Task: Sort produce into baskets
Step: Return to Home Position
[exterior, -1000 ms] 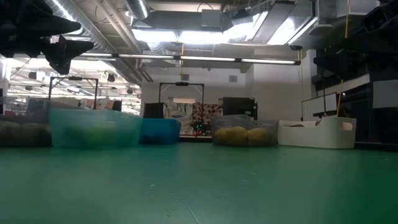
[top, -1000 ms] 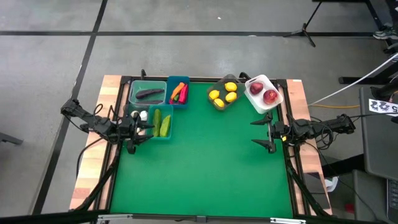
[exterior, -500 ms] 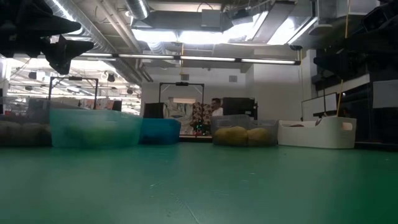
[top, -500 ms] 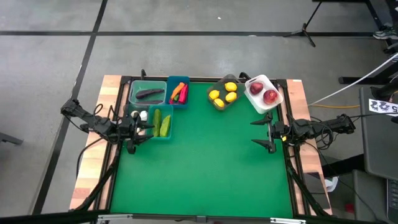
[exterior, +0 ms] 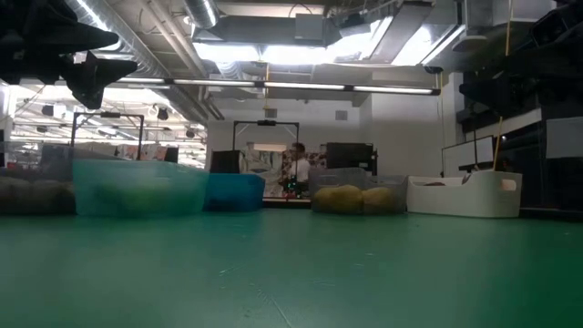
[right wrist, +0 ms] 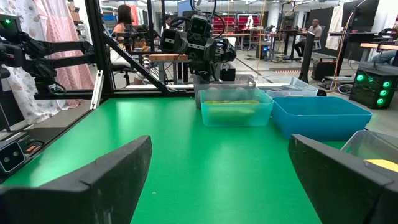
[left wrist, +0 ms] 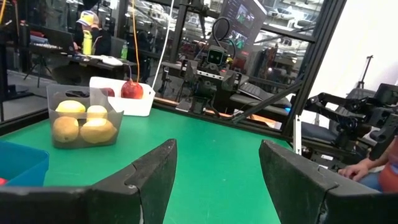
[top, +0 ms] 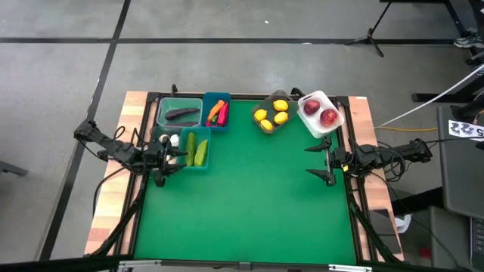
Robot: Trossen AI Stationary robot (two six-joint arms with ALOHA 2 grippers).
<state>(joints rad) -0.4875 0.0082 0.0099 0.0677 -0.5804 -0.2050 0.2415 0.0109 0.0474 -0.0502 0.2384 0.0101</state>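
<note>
My dark left arm (top: 113,147) lies stretched across the left middle of the high view, reaching in toward the centre. Its dark two-finger left gripper (top: 171,162) points toward the frame's right. In the left wrist view its fingers (left wrist: 152,174) stand partly open. My dark right arm (top: 386,155) mirrors it at the right middle. The dark two-finger right gripper (top: 318,162) points toward the frame's left, and its fingers (right wrist: 93,180) are spread wider.

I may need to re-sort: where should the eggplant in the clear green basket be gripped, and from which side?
Grip the eggplant across its middle, straight down from above: it lies flat along the clear green basket, whose walls likely block any sideways approach.
</note>
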